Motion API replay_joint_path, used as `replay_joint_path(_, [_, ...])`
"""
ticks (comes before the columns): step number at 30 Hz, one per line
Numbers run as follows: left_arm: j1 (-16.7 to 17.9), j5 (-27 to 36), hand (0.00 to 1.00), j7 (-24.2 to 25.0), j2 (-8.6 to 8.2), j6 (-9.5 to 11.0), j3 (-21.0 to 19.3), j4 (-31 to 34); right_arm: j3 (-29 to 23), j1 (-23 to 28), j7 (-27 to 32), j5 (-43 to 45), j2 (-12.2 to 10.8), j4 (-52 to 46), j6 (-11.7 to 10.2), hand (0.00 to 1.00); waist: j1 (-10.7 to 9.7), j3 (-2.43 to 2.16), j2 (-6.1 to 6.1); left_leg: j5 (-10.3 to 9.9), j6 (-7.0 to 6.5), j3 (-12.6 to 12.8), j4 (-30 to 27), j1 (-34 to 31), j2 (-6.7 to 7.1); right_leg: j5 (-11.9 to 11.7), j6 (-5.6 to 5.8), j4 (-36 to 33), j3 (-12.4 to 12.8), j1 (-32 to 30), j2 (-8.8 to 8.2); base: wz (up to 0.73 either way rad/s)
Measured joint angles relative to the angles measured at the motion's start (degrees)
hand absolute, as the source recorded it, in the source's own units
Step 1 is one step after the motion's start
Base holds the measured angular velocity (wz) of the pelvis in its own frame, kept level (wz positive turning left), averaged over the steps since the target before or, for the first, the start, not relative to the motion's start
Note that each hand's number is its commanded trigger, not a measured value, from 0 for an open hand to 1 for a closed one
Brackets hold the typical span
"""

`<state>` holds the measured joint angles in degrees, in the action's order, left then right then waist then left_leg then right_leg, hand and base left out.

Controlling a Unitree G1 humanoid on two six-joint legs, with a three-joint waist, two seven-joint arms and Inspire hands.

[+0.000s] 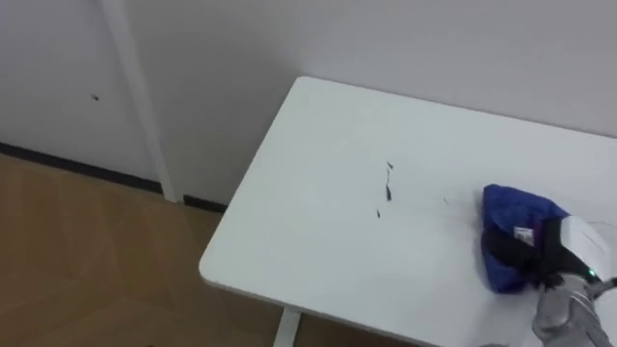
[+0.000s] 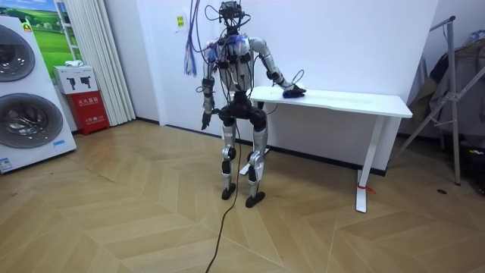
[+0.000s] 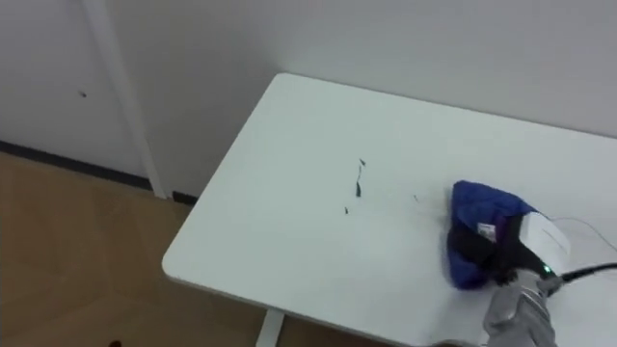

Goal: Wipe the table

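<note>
Wiping looks barely begun: the right robot hand (image 1: 528,253) rests on the blue cloth (image 1: 506,207) on the white table (image 1: 289,222), clamped or merely pressing cannot be told, with dark marks (image 1: 388,188) just beside it uncleaned and the left robot hand (image 2: 203,121) hanging idle

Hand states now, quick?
Left hand: cannot be told, hanging at its side.
Right hand: cannot be told, resting on the blue cloth on the table.

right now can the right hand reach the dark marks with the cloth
Probably yes: the right hand rests on the blue cloth, and only bare table lies between it and the dark marks.
</note>
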<state>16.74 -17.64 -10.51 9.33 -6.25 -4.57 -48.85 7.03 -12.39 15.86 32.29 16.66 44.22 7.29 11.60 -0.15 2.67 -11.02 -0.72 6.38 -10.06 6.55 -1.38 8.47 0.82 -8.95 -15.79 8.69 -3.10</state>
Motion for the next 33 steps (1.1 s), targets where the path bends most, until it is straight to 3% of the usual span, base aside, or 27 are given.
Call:
replay_joint_path(2, [-0.3,0.0,0.0,0.1,-0.02,-1.0,0.8,-0.3,3.7,-4.1,-2.7,0.3,-1.9,0.0,0.1,1.0,0.3,0.73,0.12,0.3,0.74,0.0,0.4,-0.3,-0.37,-0.1,-0.24,0.1,-0.1,-0.8,0.39,-0.04])
replay_joint_path(4, [-0.2,0.0,0.0,0.3,-0.16,-1.5,1.4,0.1,4.9,-6.4,-4.5,1.3,-2.0,0.2,-0.6,1.0,1.1,0.96,0.38,0.5,0.9,-0.3,0.4,-1.3,-0.48,0.1,-0.59,0.2,0.0,-1.8,0.54,0.1])
replay_joint_path(7, [2.3,1.3,0.0,0.3,-0.21,-2.1,1.1,0.5,4.7,-6.2,-4.7,1.0,-0.1,0.6,-2.6,1.0,1.4,0.95,0.48,1.0,0.71,-1.9,0.2,-2.0,-0.07,0.3,-0.52,0.5,-1.5,-2.0,0.28,0.29])
replay_joint_path(9, [4.3,1.2,0.0,0.9,0.01,-2.1,0.0,0.5,2.3,-2.4,-3.0,1.0,1.0,0.9,-6.9,1.0,-0.3,0.72,0.87,1.0,0.66,-3.6,0.2,-1.9,0.5,0.4,-0.25,1.3,-3.1,-0.6,-0.13,0.48])
replay_joint_path(11, [5.4,1.0,0.0,1.2,0.28,-2.0,-0.8,0.8,-1.3,1.5,-0.5,1.1,1.0,1.1,-9.7,1.0,-1.9,0.5,1.12,0.9,0.44,-5.1,0.1,-1.7,1.11,0.8,0.41,1.2,-3.9,0.6,-0.65,0.6])
replay_joint_path(13, [6.0,0.0,0.0,1.5,0.17,-1.6,-3.4,1.8,-6.0,5.9,2.2,0.3,1.1,1.1,-12.3,1.0,-2.0,0.38,1.21,0.6,-0.03,-5.4,0.3,-0.9,1.56,1.2,1.01,1.2,-4.6,1.7,-1.09,0.37])
replay_joint_path(14, [6.4,-1.3,0.0,1.6,0.22,-1.3,-5.8,2.6,-8.8,8.9,3.5,-0.9,1.5,1.2,-13.3,1.0,-2.5,0.11,1.46,0.4,-0.31,-6.4,0.1,-0.7,2.05,1.4,1.39,1.3,-5.1,2.4,-1.45,0.38])
replay_joint_path(15, [6.6,-2.3,0.0,1.6,0.46,-0.7,-7.9,2.8,-11.4,11.6,4.4,-1.2,2.0,1.3,-13.7,1.0,-3.1,-0.58,1.74,0.3,-0.55,-7.1,0.1,-0.8,2.15,1.7,1.74,1.1,-5.4,2.7,-1.88,0.36])
replay_joint_path(19, [6.4,-2.1,0.0,1.7,1.42,-0.5,-10.0,2.9,-13.4,14.2,5.7,-1.7,3.5,3.4,-13.7,1.0,-3.6,-0.82,1.72,-0.7,-1.42,-6.8,-0.5,0.2,2.32,1.7,1.76,0.7,-5.5,4.2,-2.13,-0.02])
replay_joint_path(22, [5.0,-2.0,0.0,1.5,1.22,0.0,-7.3,3.3,-12.5,11.4,5.7,-3.4,3.6,7.2,-13.4,1.0,-3.5,-0.81,1.71,-1.1,-1.63,-6.9,-1.5,0.3,2.43,1.6,1.8,0.3,-4.8,4.3,-2.23,-0.09])
replay_joint_path(28, [2.8,-2.0,0.0,1.1,0.44,0.4,-1.7,1.7,-6.0,2.0,2.7,-4.3,2.8,9.3,-6.3,1.0,-1.1,-0.58,1.18,-1.0,-0.97,-2.6,-1.3,0.7,1.58,1.4,1.59,0.1,-1.3,2.9,-1.4,-0.44])
replay_joint_path(30, [2.9,-1.4,0.0,1.2,-0.25,0.3,-1.3,2.7,-3.0,-2.3,-0.5,-3.7,2.7,9.2,-3.7,1.0,0.1,-0.26,1.0,-0.9,-0.48,-0.4,-1.1,0.3,0.52,0.9,0.8,-0.2,0.9,0.8,-0.54,-0.48])
replay_joint_path(31, [2.9,-1.0,0.0,1.2,-0.34,0.2,-1.1,2.7,-2.4,-3.3,-1.1,-3.6,2.8,9.2,-3.5,1.0,0.1,-0.14,1.01,-0.9,-0.38,-0.2,-1.1,-0.1,0.36,0.8,0.65,-0.3,1.2,0.2,-0.42,-0.22])
replay_joint_path(32, [3.1,-0.7,0.0,1.6,-0.36,0.0,-0.9,2.7,-1.8,-4.6,-2.0,-3.1,2.8,9.2,-3.5,1.0,0.2,0.56,0.95,-0.7,-0.17,-0.2,-1.1,-0.4,0.19,0.7,0.5,-0.5,1.2,-0.2,-0.27,-0.03])
replay_joint_path(33, [3.2,0.2,0.0,2.1,-0.31,-0.2,-0.9,2.7,-1.8,-5.0,-2.3,-2.6,3.1,9.1,-3.6,1.0,0.1,0.62,0.94,-0.7,-0.08,-0.3,-1.2,-0.9,0.05,0.7,0.5,-0.7,1.0,-0.8,-0.19,0.0])
